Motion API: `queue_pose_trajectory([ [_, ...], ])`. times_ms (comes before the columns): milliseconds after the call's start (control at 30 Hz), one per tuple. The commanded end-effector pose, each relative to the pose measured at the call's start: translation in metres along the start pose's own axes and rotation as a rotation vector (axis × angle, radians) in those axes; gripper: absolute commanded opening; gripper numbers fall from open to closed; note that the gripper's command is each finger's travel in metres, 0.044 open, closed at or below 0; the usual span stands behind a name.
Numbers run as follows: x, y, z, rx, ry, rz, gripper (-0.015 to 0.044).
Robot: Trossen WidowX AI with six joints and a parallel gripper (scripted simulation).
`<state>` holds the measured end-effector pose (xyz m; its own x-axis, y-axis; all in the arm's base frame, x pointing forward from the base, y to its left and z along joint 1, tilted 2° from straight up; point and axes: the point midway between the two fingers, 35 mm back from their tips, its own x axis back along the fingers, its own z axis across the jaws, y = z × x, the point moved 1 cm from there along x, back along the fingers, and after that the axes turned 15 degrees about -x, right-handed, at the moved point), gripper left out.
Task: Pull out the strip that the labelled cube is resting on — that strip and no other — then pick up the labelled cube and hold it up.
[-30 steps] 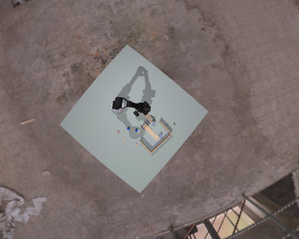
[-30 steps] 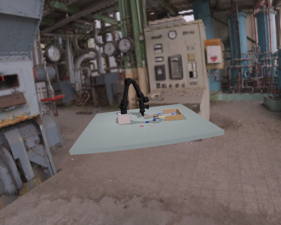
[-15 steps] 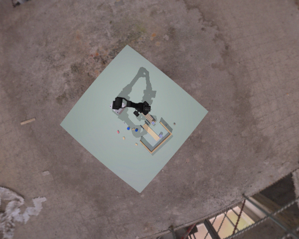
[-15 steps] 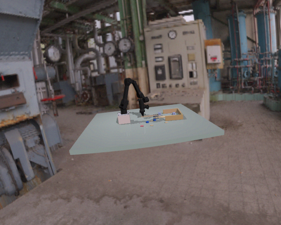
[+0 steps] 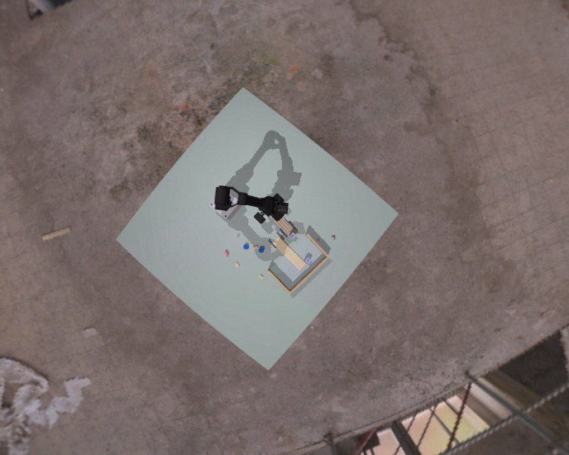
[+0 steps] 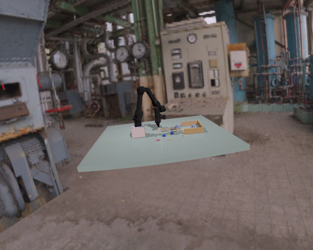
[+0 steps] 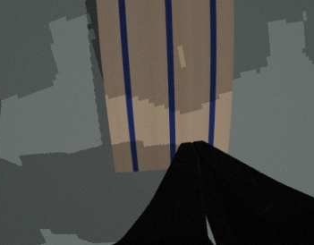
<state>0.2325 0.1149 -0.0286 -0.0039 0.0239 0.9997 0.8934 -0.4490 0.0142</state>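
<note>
Strip pull underway imo: our hand [image 7: 199,148], clenched on nothing, tips pressed on the near end of the blue-lined strip [image 7: 166,67] mid-bench, labelled cube [image 5: 292,236] rides it just outside the tray [image 5: 319,241]; cube pickup + lift not yet done.

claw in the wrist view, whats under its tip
The shut claw holds nothing and sits over the near end of a tan strip with three blue lines, which lies on the grey table. The claw's black body covers the strip's near right corner, so contact can't be confirmed.
</note>
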Motion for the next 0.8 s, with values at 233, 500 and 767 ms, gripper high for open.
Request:
queue_pose_trajectory([
  [233,0.018,0.031,0.010,0.017,0.014,-0.006,0.0157],
  [500,0.021,0.060,0.014,0.017,0.014,-0.009,0.0368],
  [767,0.025,0.089,0.018,0.016,0.015,-0.012,0.0440],
])
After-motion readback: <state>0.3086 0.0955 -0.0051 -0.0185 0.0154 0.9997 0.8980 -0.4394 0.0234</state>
